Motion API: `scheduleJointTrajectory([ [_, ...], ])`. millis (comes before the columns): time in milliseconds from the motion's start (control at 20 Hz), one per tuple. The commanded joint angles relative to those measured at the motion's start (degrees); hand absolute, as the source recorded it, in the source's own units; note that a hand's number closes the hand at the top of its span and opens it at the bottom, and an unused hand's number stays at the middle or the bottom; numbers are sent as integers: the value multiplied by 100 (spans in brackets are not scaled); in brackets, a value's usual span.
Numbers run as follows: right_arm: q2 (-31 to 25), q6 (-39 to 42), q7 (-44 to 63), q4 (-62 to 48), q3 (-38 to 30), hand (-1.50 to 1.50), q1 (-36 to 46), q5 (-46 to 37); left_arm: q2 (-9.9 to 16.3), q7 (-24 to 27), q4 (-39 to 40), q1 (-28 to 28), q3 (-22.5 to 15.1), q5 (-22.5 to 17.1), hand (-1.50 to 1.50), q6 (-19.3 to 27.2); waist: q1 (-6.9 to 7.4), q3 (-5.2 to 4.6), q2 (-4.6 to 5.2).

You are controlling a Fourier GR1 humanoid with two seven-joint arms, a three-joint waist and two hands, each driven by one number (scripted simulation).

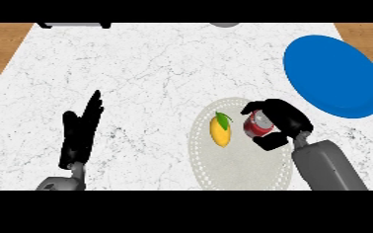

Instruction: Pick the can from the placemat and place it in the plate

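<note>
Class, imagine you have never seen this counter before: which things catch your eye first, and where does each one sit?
The big blue plate at the right edge stands out first against the pale marble counter. Next comes the right hand curled round a red can at the upper right of the round placemat, with a yellow lemon just left of it. The left hand rests open at the lower left.
</note>
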State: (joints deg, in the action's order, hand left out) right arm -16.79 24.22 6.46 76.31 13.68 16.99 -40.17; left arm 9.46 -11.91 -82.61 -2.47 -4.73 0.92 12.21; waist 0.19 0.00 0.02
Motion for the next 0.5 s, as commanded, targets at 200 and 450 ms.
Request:
scheduleJointTrajectory([
  [200, -83, -497, -897, -452, -271, 150, 128, -517, 43, -90, -157, 96, 247, -12, 0, -247, 7, 1, 0],
  [450, -175, -996, -547, -18, -493, 150, 56, -827, -257, 191, -254, 469, -49, 255, 0, -44, -7, 0, -5],
])
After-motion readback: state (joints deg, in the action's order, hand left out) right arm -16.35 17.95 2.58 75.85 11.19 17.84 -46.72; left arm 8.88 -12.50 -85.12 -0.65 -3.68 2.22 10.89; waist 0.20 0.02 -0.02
